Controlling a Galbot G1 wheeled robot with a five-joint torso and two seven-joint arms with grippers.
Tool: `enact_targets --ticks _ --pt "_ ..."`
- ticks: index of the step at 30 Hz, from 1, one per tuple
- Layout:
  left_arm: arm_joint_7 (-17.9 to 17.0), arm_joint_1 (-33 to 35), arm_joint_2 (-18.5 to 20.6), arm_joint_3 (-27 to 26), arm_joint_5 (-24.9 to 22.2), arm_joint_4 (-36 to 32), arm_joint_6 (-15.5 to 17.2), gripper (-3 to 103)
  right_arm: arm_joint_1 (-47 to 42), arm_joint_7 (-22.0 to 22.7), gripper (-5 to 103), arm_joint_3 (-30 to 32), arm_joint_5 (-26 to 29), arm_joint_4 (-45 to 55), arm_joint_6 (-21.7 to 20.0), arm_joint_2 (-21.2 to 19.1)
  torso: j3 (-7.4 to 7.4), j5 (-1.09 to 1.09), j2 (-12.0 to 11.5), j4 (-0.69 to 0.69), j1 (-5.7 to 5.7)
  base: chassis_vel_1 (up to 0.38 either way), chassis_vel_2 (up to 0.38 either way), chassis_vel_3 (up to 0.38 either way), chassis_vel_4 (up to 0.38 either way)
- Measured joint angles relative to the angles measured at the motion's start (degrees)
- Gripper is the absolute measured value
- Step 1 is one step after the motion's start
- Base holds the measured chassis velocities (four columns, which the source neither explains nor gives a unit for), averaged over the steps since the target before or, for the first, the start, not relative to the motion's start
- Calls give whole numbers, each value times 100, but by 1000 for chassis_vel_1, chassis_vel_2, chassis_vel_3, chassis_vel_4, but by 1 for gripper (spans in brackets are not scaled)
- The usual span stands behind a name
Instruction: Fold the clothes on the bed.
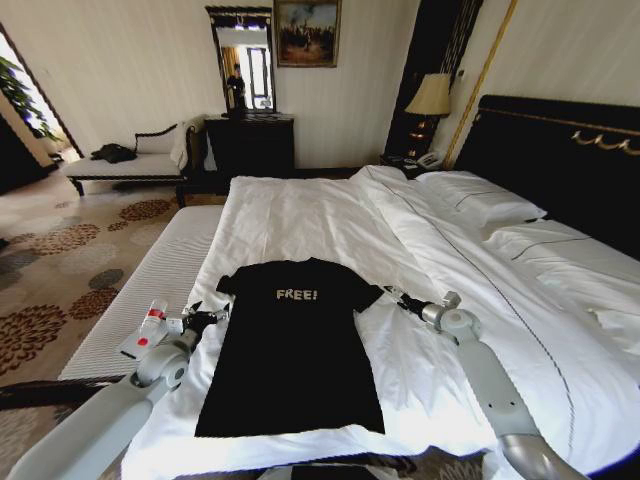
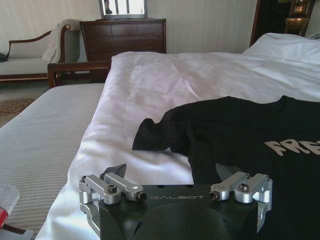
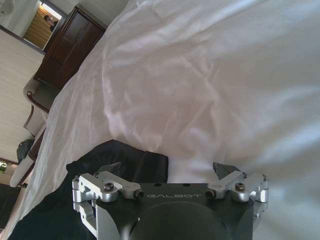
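The clothes are one black T-shirt (image 1: 292, 350) with white "FREE!" lettering, spread flat, chest up, near the foot of the bed (image 1: 300, 215) on its white duvet. My left gripper (image 1: 210, 317) hovers open just outside the shirt's left sleeve (image 2: 160, 132), its fingers wide apart and empty. My right gripper (image 1: 392, 295) is open beside the other sleeve (image 3: 125, 160), low over the duvet. In the left wrist view my left gripper (image 2: 170, 175) faces the shirt (image 2: 240, 135). In the right wrist view my right gripper (image 3: 167, 170) straddles the sleeve's edge and bare duvet.
A long white ribbed bench (image 1: 150, 280) runs along the bed's left side. Pillows (image 1: 480, 195) and a dark headboard (image 1: 560, 150) lie to the right. A cream chaise (image 1: 130, 165), dark dresser (image 1: 250, 145) and lamp (image 1: 430, 95) stand against the far wall.
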Motion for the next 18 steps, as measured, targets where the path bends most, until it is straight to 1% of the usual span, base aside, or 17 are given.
enact_targets --ticks 1,3,5,6,7,10,18 --pt "0 0 0 0 0 0 0 100 0 0 100 0 0 0 0 0 0 0 0 0 0 0 0 0 0" --pt "3 294 -56 -175 59 -134 -83 100 -22 27 100 29 10 118 -6 65 0 1 0 2 0 0 0 0 0" --pt "73 545 -115 -295 72 -256 -242 100 -111 51 100 113 101 333 -25 89 0 -1 0 -2 0 0 0 0 0" --pt "73 545 -115 -295 72 -256 -242 100 -111 51 100 113 101 333 -25 89 0 -1 0 -2 0 0 0 0 0" --pt "129 642 -146 -330 73 -302 -326 100 -137 53 100 120 116 395 -30 82 0 -1 0 -5 0 0 0 0 0" --pt "231 767 -230 -343 67 -362 -452 100 -80 52 100 47 111 314 -48 45 0 -1 0 -4 -1 0 0 0 0" --pt "249 984 -282 -326 71 -559 -496 100 256 0 100 -133 24 -99 -53 132 1 0 0 -2 1 0 0 0 0"
